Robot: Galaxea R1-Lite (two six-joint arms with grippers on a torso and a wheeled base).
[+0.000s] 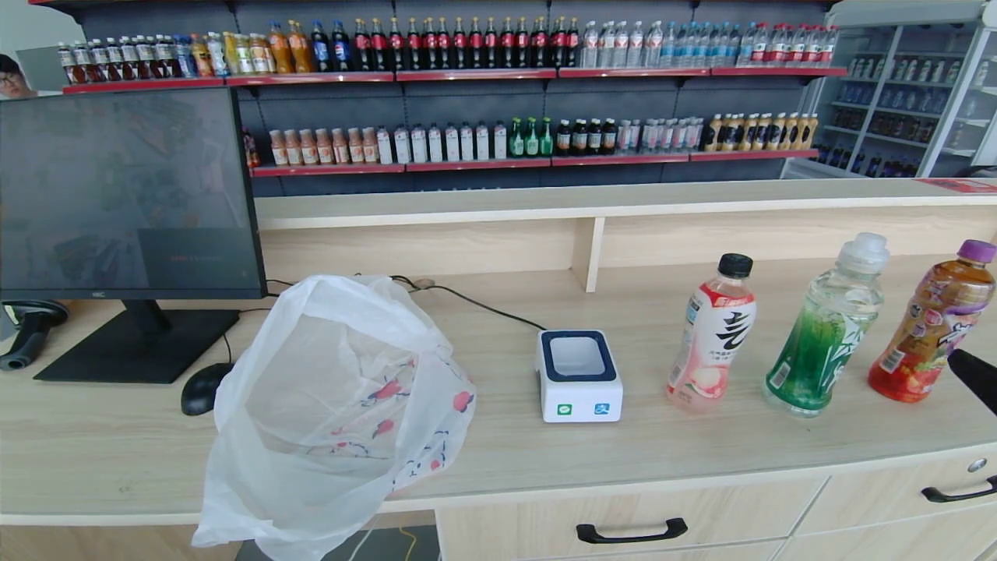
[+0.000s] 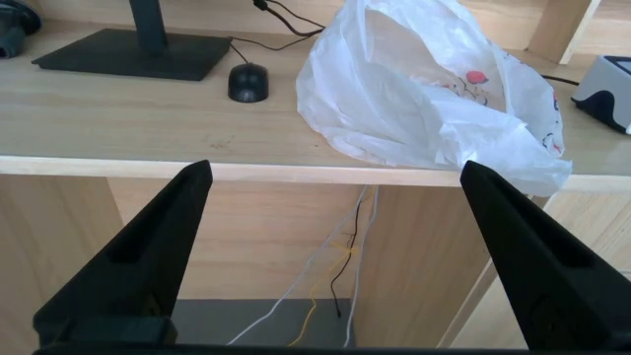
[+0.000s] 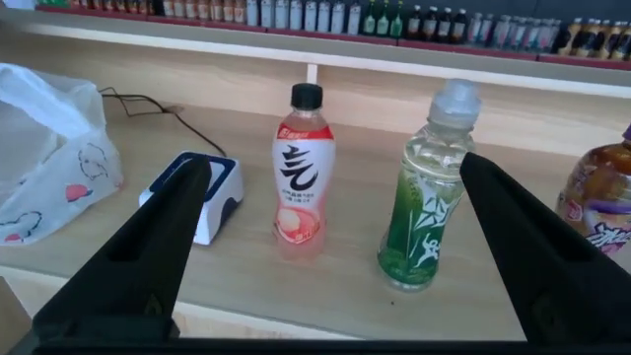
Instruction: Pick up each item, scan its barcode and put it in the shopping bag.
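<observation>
The pink bottle (image 1: 713,335), green bottle (image 1: 826,327) and orange bottle (image 1: 931,323) stand in a row on the counter (image 1: 701,444), right of the scanner (image 1: 579,374). The bag (image 1: 343,405) slumps open on its left. The left gripper (image 2: 335,170) is spread and empty at the counter edge. The right gripper (image 3: 335,163) gapes empty, facing the bottles.

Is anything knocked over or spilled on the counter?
Nothing is spilled or knocked over. The pink bottle, green bottle and orange bottle stand upright, caps on. Only the shopping bag looks floppy: it sags over the counter's front edge.
</observation>
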